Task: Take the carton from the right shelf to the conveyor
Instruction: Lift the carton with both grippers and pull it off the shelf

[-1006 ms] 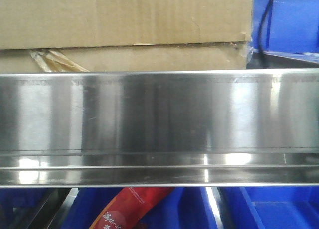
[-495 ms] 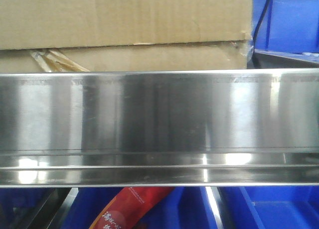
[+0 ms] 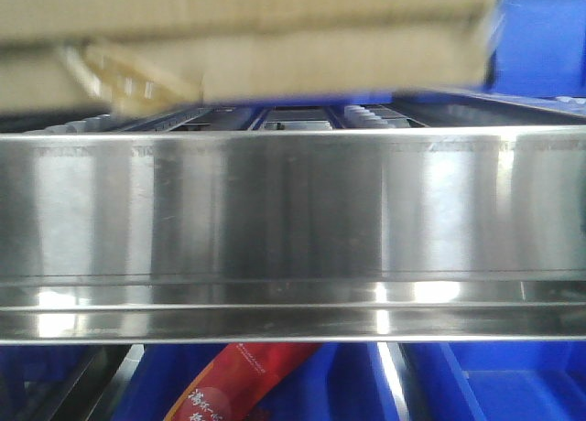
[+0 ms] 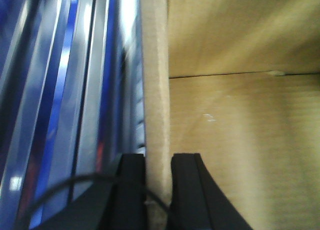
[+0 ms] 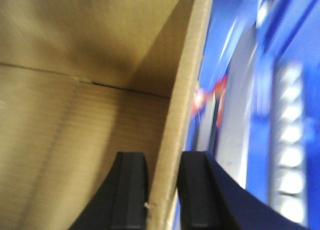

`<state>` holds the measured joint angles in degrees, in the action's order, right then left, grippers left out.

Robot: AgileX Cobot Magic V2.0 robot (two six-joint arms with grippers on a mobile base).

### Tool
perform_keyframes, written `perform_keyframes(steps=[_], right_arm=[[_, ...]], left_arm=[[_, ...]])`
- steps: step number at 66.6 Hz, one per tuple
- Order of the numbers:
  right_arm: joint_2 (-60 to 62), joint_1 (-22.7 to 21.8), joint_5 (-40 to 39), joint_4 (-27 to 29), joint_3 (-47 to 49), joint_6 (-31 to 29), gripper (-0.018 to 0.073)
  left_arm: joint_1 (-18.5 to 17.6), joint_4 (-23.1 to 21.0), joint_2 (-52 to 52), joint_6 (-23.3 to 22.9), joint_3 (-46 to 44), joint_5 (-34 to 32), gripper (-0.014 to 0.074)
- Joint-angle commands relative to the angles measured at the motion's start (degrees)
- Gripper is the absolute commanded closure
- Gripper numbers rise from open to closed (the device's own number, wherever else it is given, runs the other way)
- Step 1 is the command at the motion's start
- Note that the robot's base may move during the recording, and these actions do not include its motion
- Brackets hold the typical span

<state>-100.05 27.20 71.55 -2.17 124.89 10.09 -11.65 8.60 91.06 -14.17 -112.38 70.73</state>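
Large plain brown corrugated cardboard carton (image 3: 275,37) hung blurred above the shiny stainless-steel right shelf (image 3: 293,210), grey roller lanes (image 3: 375,116) showing in the gap beneath it. Left gripper (image 4: 158,162) and right gripper (image 5: 162,162) each had black jaws clenched on a carton wall, one jaw inside, one outside.

A red packet (image 3: 240,384) with white lettering lies tilted. One blue bin (image 3: 513,384) sits right of it, and a second blue bin (image 3: 542,37) sits high above-right.
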Motion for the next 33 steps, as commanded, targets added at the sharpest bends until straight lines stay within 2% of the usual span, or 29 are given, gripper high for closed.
perform_keyframes(steps=[1,9,24,33], right_arm=[[4.73,0.28,-1.59,-1.02,-0.45,0.38,0.0628],[9.18,0.94,-1.59,-1.02,-4.90,0.38,0.0628],[19.19,3.29,-1.59,-1.75,-18.53,0.38,0.0628],[24.04,3.88,-1.59,-1.75,-23.77,0.38,0.0628]], left_arm=[[-1.31,-1.47,-4.37,0.05,-0.36,-0.77,0.0614],[-3.95,-1.08,-7.45,-1.28,-0.11,-0.77,0.0614],[-12.27,1.56,-11.51,-3.15,4.79,-0.77,0.0614],[-16.83,3.10,-13.99,-6.09,9.40,-0.77,0.0614]])
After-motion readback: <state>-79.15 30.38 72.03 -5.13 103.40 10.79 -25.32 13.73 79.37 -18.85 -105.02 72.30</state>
